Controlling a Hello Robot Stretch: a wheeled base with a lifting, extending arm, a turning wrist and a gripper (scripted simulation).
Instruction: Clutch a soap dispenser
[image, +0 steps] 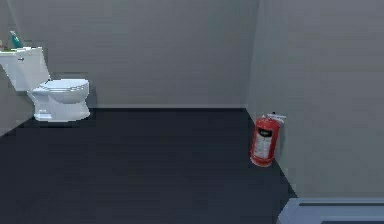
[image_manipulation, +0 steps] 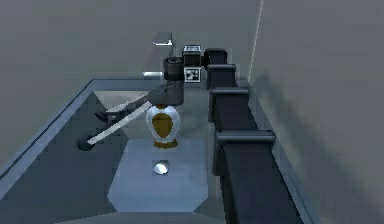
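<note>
Step in hand: grasp. Dark gripper (image_manipulation: 170, 92) at rounded amber-and-white soap dispenser (image_manipulation: 165, 124) in grey basin (image_manipulation: 50, 135) — whether held, cannot tell. Next — confirm hold, lift straight up.

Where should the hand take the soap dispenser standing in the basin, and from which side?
Probably at the narrow dark neck above the round belly of the soap dispenser, coming down from above: it stands upright on the floor of the basin, whose walls stand around it, and the belly looks likely to slip.
</note>
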